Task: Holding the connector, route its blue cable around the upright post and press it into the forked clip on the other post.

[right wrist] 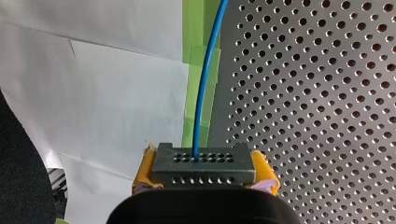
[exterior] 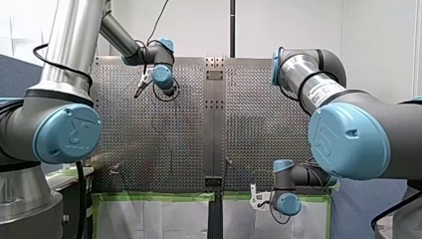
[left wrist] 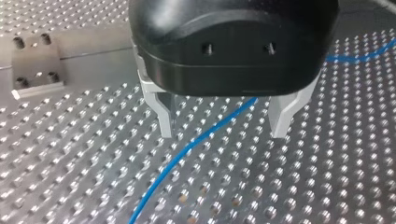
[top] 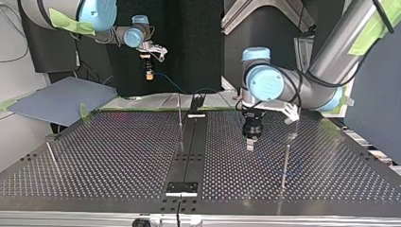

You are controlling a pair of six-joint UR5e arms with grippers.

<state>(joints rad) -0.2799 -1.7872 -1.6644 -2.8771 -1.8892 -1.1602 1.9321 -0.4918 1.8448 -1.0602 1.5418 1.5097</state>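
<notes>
In the right wrist view my right gripper (right wrist: 204, 179) is shut on the grey connector (right wrist: 204, 164), yellow pads (right wrist: 142, 175) on either side. The blue cable (right wrist: 205, 84) runs straight out of the connector, ahead over the table's taped edge. In the top view this gripper (top: 149, 73) hangs high at the back left, beyond the table, with the cable (top: 168, 81) trailing down from it. My left gripper (left wrist: 224, 126) stands open just above the perforated plate, and the cable (left wrist: 187, 149) lies on the plate between its metal fingers (left wrist: 163, 116). A thin upright post (top: 179, 113) stands near the centre rail.
Two more thin posts rise from the plate, one (top: 285, 163) close beside my left gripper (top: 249, 142) and one (top: 51, 153) at the top view's left. A centre rail (top: 189, 142) with end brackets splits the plate. Green tape (right wrist: 196, 70) lines the table's edge.
</notes>
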